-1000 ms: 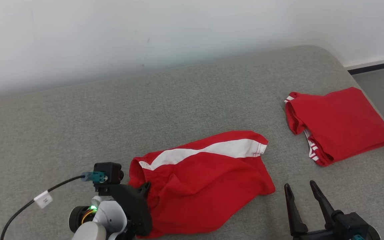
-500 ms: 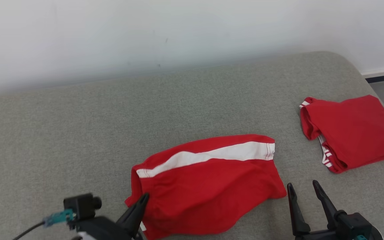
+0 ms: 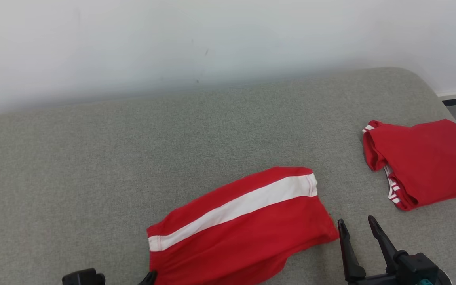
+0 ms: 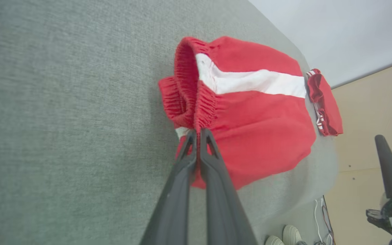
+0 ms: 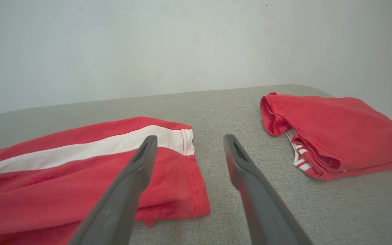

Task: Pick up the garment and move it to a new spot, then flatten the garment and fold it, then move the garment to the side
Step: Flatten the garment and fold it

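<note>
Your left gripper (image 4: 197,136) is clenched on the elastic waistband (image 4: 196,98) of the red shorts (image 3: 244,225); your right gripper (image 3: 354,223) stands released, its fingers spread and holding nothing, just beside the hem end (image 5: 185,170) of the shorts.

The shorts lie on the grey fabric surface (image 3: 133,158), near the front edge and towards the middle; a folded red garment (image 3: 418,162) sits well apart to the right.

This looks like the flattening step, judged from the pinch on the waistband and the loose folds near it. To do it well, draw the waistband along the cloth's own length, not across it, so the gathers pull out instead of bunching; stay low, so the fabric slides flat on the surface; bring the right gripper onto the hem corner to give the pull something to work against; check that the pinch takes both layers of the waistband, which I cannot tell from here.

The long axis runs diagonally in the head view; the waistband points to the near left, the hem to the far right; the white stripe (image 3: 236,208) runs along that same line.
</note>
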